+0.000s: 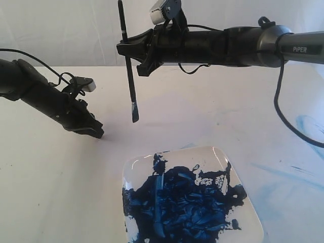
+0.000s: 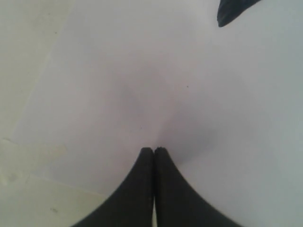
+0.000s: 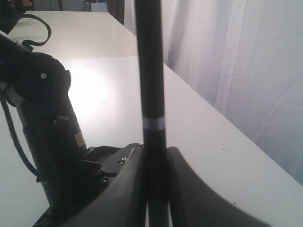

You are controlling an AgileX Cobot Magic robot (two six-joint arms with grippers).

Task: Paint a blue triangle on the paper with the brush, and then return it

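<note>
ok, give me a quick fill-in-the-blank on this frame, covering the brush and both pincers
1. The right pincer grips the brush nearly upright, with its bristles pointing ___.
2. The left pincer has its jaws ___, holding nothing.
3. The paint smeared over the white plate is ___ in colour.

Missing words: down; shut; blue

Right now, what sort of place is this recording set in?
Probably a robot-lab painting bench: cream table, white curtain backdrop, paint-smeared plate, and a brush gripped by the right tool.
</note>
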